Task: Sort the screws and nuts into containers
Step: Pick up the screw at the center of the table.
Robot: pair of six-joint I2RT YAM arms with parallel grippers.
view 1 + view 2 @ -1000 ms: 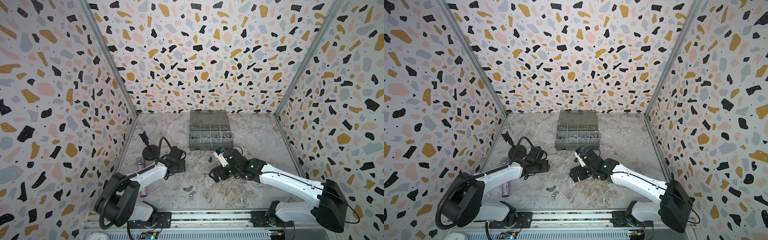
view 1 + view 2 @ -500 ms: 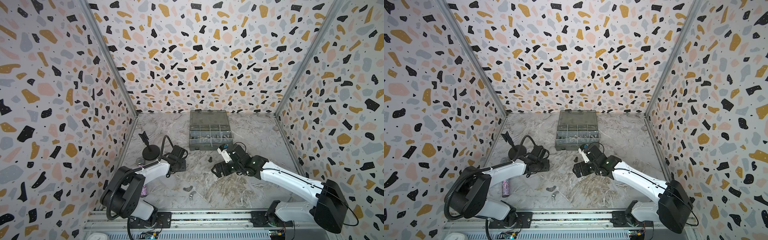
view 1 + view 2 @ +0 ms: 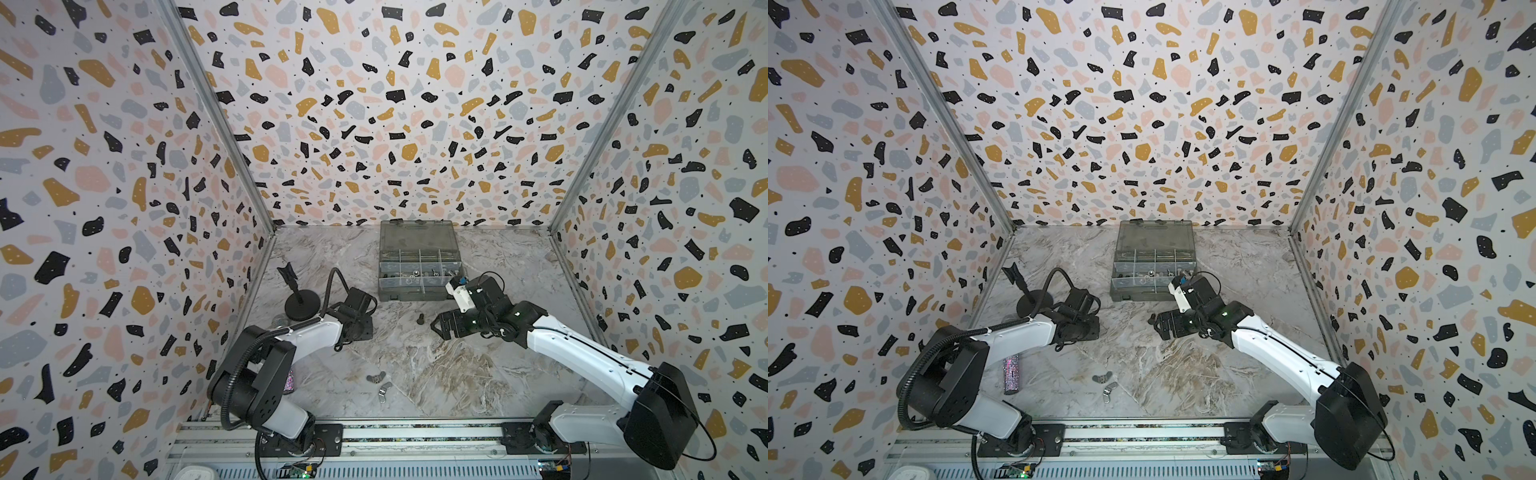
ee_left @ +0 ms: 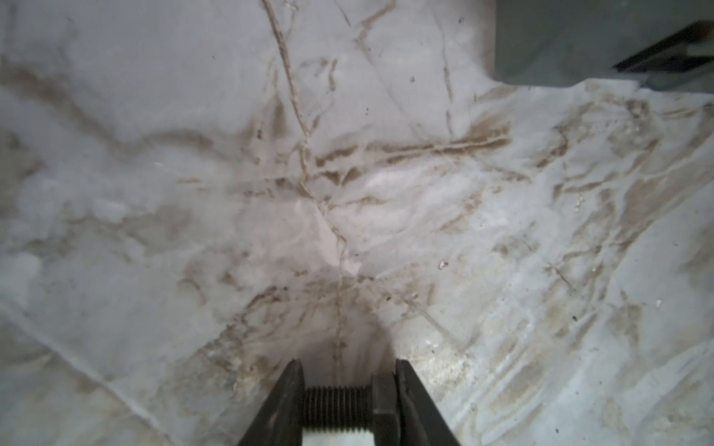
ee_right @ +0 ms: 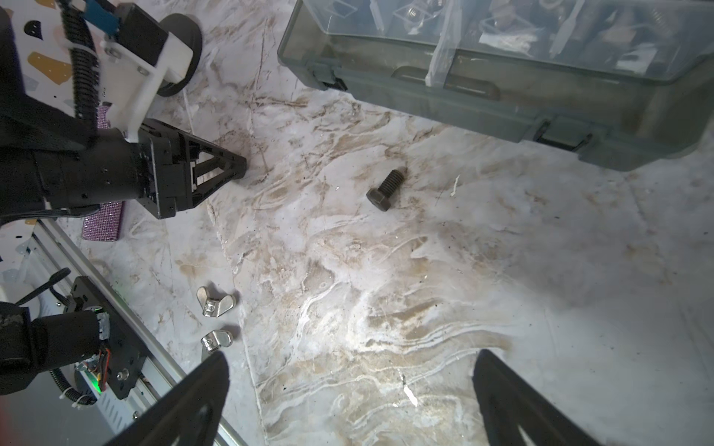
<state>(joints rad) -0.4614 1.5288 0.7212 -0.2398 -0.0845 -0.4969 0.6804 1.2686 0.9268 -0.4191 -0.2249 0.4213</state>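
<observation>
Top views: grey translucent plastic organizer box (image 3: 409, 294), far centre, compartments part-filled; 1 black hex-head screw (image 3: 420, 319) and 2 silver wing nuts (image 3: 1099, 378) loose on marble tabletop (image 3: 436, 374).
Left wrist: left gripper (image 4: 347, 365) clamped on 1 black threaded screw (image 4: 334, 401).
Right wrist: right gripper (image 5: 351, 355) spread, empty.
Seemingly outstanding: 4 pieces.

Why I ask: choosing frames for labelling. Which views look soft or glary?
Left wrist view: marble table soft, only the gripped screw in the left gripper fairly sharp. Right wrist view: loose screw and wing nuts crisp, table glare nearby. Both top views: evenly lit, wing nuts tiny.
</observation>
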